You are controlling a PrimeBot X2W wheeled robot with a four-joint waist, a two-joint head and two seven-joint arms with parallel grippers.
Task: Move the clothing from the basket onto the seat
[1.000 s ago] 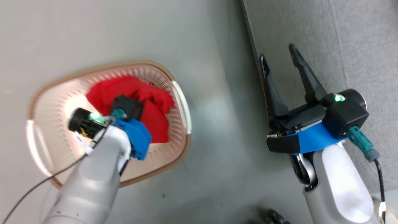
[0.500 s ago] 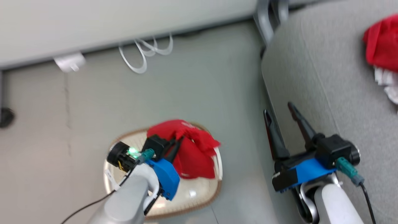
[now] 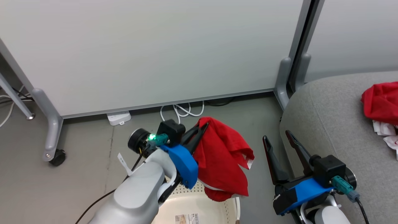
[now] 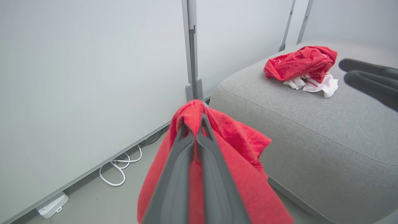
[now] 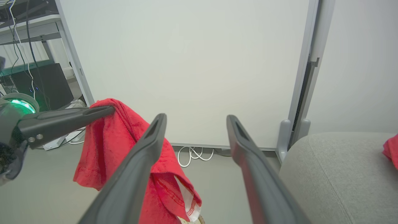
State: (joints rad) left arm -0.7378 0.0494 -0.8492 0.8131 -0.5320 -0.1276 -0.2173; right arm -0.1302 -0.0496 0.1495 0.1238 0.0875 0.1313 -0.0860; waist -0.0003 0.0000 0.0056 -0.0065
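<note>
Left hand (image 3: 202, 127) pinched tight on a fold of the red garment (image 3: 222, 158), which hangs free above the basket (image 3: 227, 210). A white edge shows at the hem; any print is too small to make out. The basket is cut off at the bottom edge and partly hidden by forearm and cloth. Right hand (image 3: 276, 136) spread wide, holding nothing, beside the seat (image 3: 326, 115). On the seat lies a pile of clothing (image 3: 381, 102), red over white, cut off at the right edge.
</note>
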